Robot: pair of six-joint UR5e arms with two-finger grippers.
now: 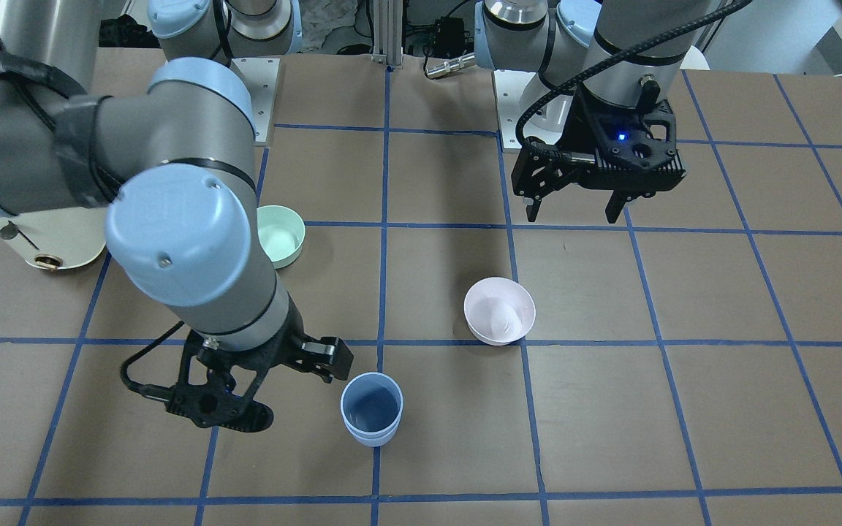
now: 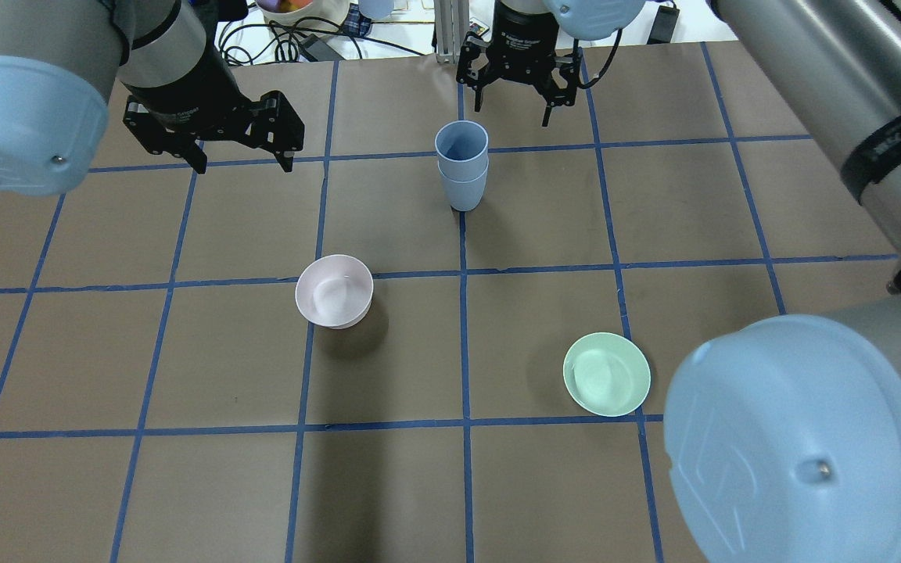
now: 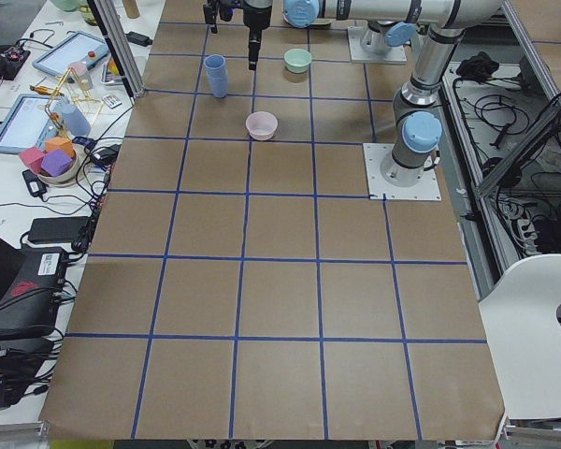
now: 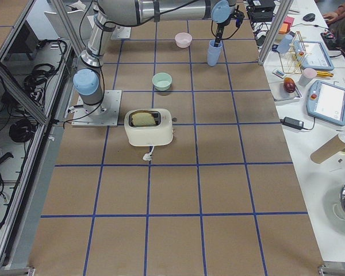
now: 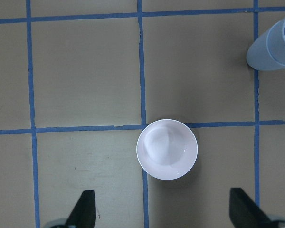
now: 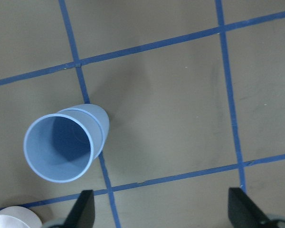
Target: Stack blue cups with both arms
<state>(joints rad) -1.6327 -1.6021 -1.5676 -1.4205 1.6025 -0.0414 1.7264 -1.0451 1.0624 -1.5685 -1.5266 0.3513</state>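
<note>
The two blue cups [image 2: 462, 168] stand nested one inside the other, upright on a blue tape line at the far middle of the table; they also show in the front view [image 1: 371, 409]. My right gripper [image 2: 513, 112] is open and empty, raised just beyond and beside the stack; its wrist view shows the stack [image 6: 66, 142] off to the left of its fingers. My left gripper [image 2: 245, 164] is open and empty, raised well to the left of the cups. In the left wrist view the stack [image 5: 275, 42] is at the top right corner.
A pale pink bowl [image 2: 334, 291] stands left of centre, below my left gripper [image 5: 164, 216]. A mint-green bowl [image 2: 606, 374] stands nearer the robot on the right. A white toaster [image 4: 149, 126] stands near the right arm's base. Blue tape lines grid the brown table [image 2: 184, 485].
</note>
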